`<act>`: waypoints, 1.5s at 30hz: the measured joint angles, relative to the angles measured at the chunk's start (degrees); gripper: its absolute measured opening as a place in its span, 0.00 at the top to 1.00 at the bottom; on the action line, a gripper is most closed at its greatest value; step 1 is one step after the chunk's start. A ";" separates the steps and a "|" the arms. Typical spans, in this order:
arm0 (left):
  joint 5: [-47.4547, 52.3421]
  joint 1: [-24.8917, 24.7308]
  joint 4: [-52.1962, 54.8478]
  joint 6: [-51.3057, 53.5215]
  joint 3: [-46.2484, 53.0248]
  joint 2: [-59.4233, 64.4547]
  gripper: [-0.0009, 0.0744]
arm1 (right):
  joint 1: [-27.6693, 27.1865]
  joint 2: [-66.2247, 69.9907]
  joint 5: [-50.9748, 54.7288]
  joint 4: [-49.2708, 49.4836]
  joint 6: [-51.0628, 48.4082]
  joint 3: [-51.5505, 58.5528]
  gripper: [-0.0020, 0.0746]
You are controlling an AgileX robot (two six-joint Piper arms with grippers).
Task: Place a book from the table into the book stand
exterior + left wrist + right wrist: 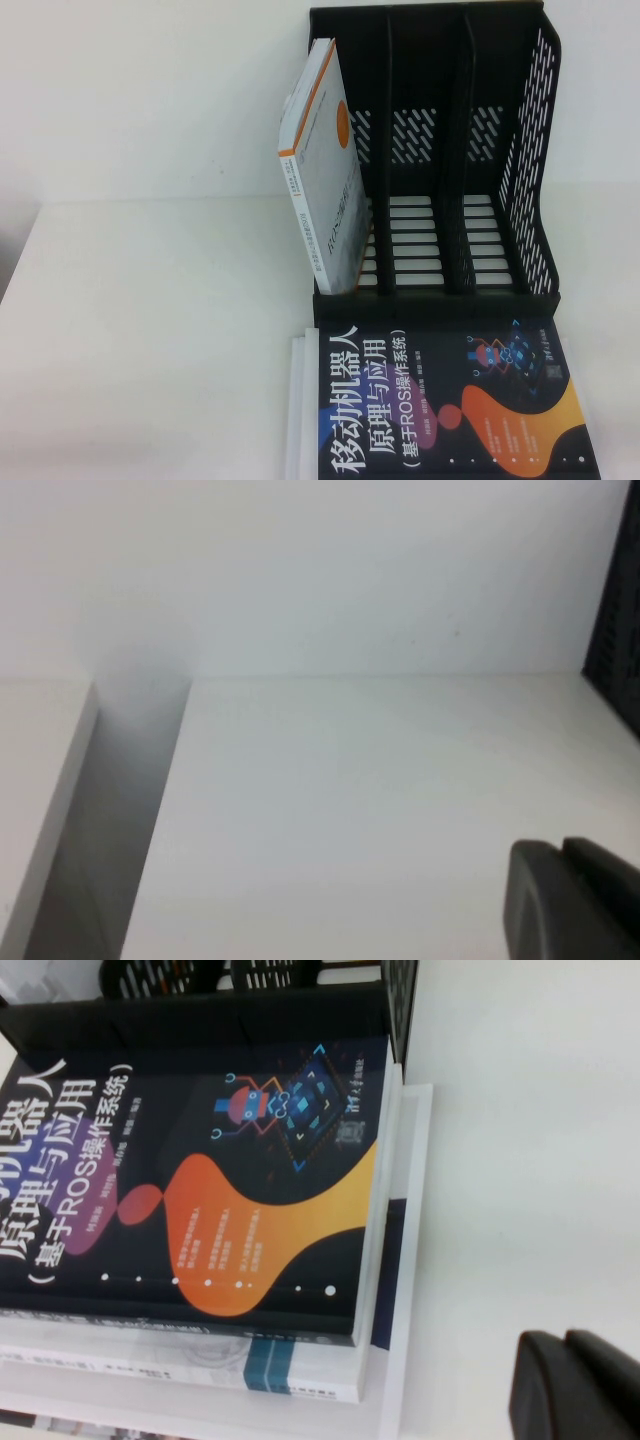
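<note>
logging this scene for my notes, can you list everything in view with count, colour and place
book stand: one, black, three slots, at the table's far right side
white and orange book: one, upright and leaning in the stand's leftmost slot
dark book: one, black cover with orange and purple shapes, on top of a stack in front of the stand
books under it: at least two, mostly white, stacked flat; exact count unclear
table: one, white
left gripper: dark, only a corner shows in the left wrist view, over bare table
right gripper: dark, only a corner shows in the right wrist view, beside the stack
</note>
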 joint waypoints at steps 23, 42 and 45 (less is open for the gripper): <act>5.51 2.81 0.76 -1.24 6.96 -6.64 0.99 | 0.00 0.00 0.00 0.00 0.00 0.00 0.97; 6.00 2.81 1.80 -1.44 6.84 -6.64 0.99 | 0.00 0.00 0.00 0.00 0.00 0.00 0.97; 6.11 2.81 1.85 -1.44 6.84 -6.64 0.99 | 0.00 0.00 -0.23 0.00 0.00 0.05 0.97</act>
